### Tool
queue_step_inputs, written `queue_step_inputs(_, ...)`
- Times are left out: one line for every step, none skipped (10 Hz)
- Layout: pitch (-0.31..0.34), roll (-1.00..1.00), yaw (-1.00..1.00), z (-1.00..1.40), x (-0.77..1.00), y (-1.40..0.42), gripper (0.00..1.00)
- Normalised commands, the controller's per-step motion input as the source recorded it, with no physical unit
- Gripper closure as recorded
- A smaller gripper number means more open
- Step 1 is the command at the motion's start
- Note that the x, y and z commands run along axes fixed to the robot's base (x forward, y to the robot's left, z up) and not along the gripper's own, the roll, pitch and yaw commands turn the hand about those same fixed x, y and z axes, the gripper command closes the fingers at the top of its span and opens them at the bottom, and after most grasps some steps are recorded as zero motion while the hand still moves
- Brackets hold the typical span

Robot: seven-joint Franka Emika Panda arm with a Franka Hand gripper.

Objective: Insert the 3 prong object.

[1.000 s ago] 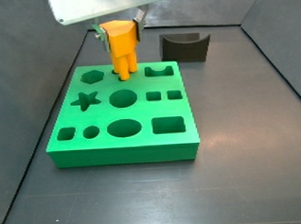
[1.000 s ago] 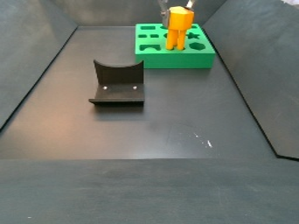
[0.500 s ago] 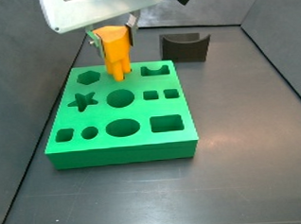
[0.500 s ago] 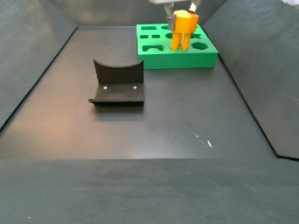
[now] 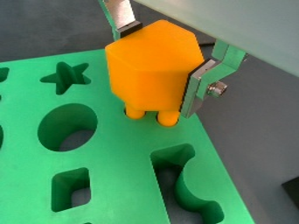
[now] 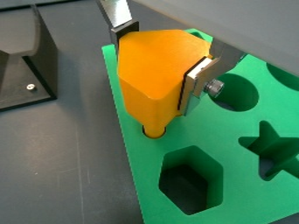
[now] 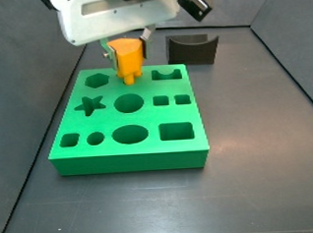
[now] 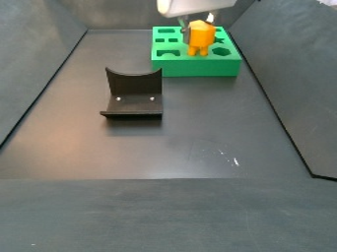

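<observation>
Over the back row of the green foam-like board with shaped cut-outs (image 7: pixel 126 125), the hand (image 5: pixel 162 64) pinches the small bright orange plastic 3 prong object (image 5: pixel 152 72) between its flat silver fingers (image 5: pixel 211 77), one plate on each opposite side face. Holding it by the sides leaves the prongs free below, and in both wrist views their rounded tips already sit in a recess of the board, so the piece appears partly seated. It hangs upright, which suits a straight downward push. Neighbouring cut-outs, a star (image 5: pixel 65 75), a round hole (image 5: pixel 68 129) and a hexagon (image 6: pixel 190 179), are empty. My judgement is that the insertion is well along; what remains is to press the piece down fully and then let go. A slight tilt could jam the prongs against the recess walls. A dark grey curved block (image 7: pixel 192 49) stands on the dark bench (image 8: pixel 171 167), well apart from the hand.
</observation>
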Motion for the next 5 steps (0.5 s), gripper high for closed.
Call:
queue_step_inputs(-0.019, 0.01, -0.17, -0.37, 0.18, -0.02, 1.00)
queue_step_inputs(-0.040, 0.00, -0.16, -0.38, 0.12, 0.00, 1.00)
queue_step_inputs(-0.013, 0.00, -0.13, -0.34, 0.10, 0.00, 1.00)
queue_step_inputs(-0.009, -0.02, -0.07, -0.25, 0.03, 0.00, 1.00)
queue_step_inputs(0.000, 0.00, 0.00, 0.00, 0.00, 0.00, 1.00)
